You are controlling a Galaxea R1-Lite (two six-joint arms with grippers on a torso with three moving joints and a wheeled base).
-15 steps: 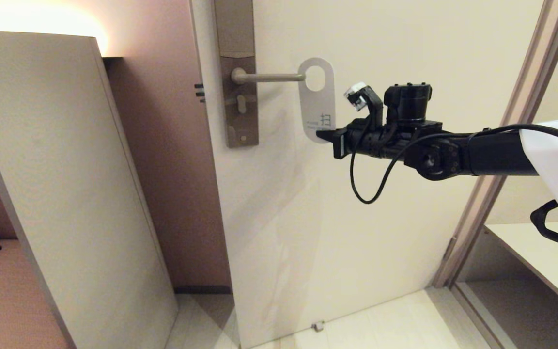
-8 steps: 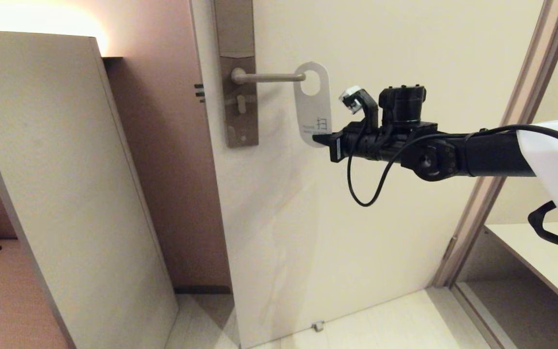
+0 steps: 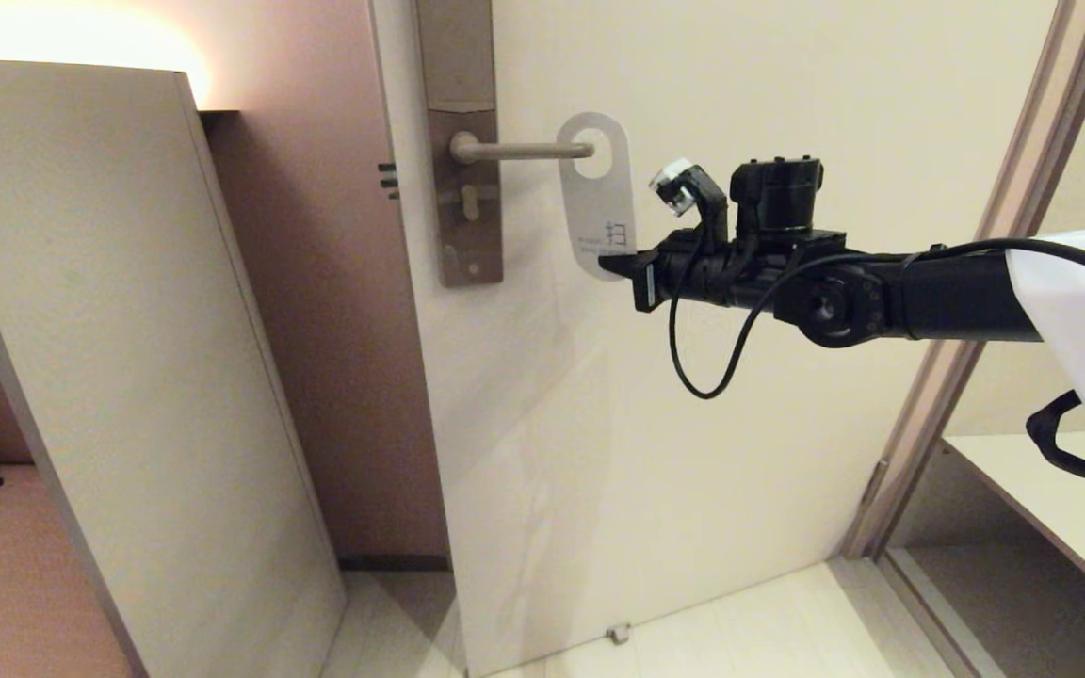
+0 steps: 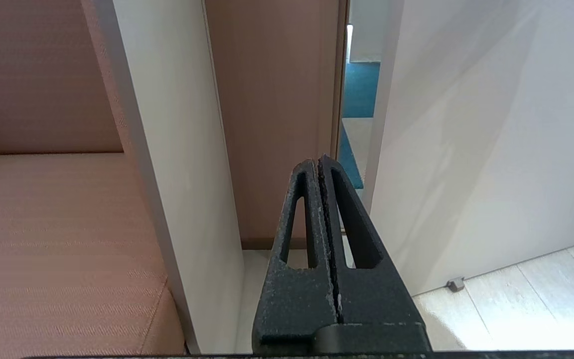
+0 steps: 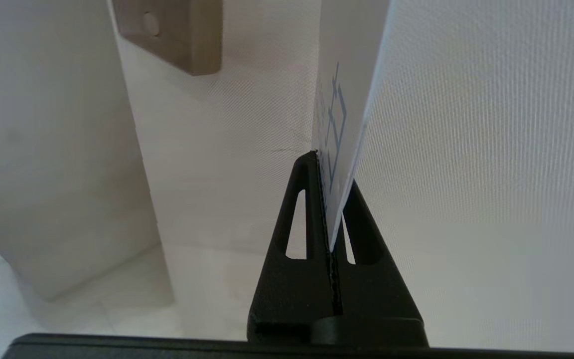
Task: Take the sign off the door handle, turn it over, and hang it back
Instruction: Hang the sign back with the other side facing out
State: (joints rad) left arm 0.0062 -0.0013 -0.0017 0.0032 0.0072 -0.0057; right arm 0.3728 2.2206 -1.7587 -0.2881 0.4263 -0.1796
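My right gripper (image 3: 620, 266) pinches the lower edge of the sign (image 3: 597, 202), white face toward the head camera, with the tip of the door handle (image 3: 522, 149) inside the sign's oval hole. My left gripper (image 4: 318, 164), pressed together on nothing, sits low near the door's edge.

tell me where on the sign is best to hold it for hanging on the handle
Probably the lower end, edge-on from the right, as the right gripper does now, shut on the sign. The flat card suits a pinch across its faces, and this leaves the oval hole on top clear to pass over the door handle.
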